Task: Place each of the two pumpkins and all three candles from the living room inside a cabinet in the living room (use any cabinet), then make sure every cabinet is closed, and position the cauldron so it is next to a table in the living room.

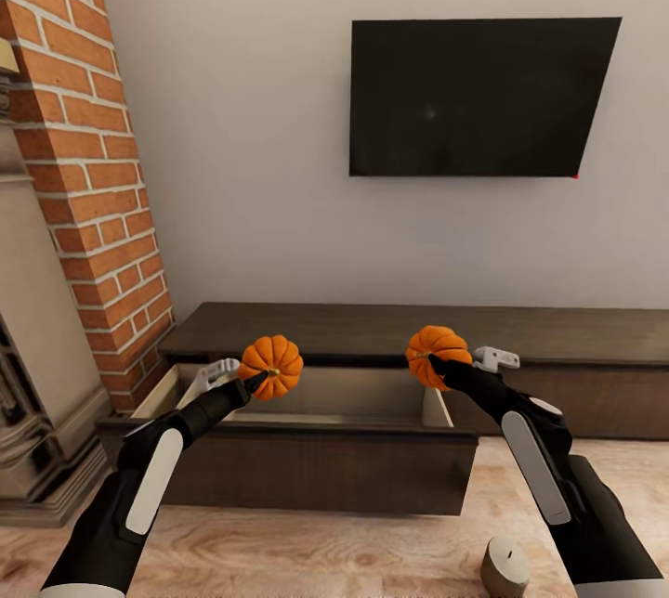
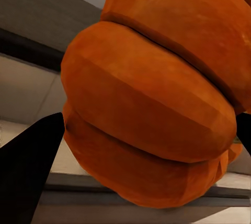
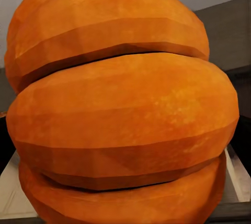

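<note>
- Gripping one pumpkin each, both arms reach forward over the pulled-out drawer of the cabinet (image 1: 316, 468).
- The left gripper (image 1: 263, 382) is clenched on the left pumpkin (image 1: 271, 367), which hangs above the left part of the drawer's pale interior; in the left wrist view that pumpkin (image 2: 157, 93) bulges past a dark fingertip (image 2: 29, 166).
- The right gripper (image 1: 435, 364) is clamped on the right pumpkin (image 1: 437, 352), held above the drawer's right end, near its right side wall; in the right wrist view its ribbed orange skin (image 3: 120, 109) sits very close to the camera.
- The two pumpkins are well apart and at about the same height, both level with the cabinet's dark top edge.
- The drawer stands open toward the robot, with a dark-brown front and a beige inside.
- One candle (image 1: 505, 566) stands upright on the wooden floor (image 1: 325, 552), beside the right forearm and in front of the cabinet.
- A dark wall-mounted screen (image 1: 478, 97) hangs above the cabinet, and a brick column (image 1: 88, 152) rises at the left.
</note>
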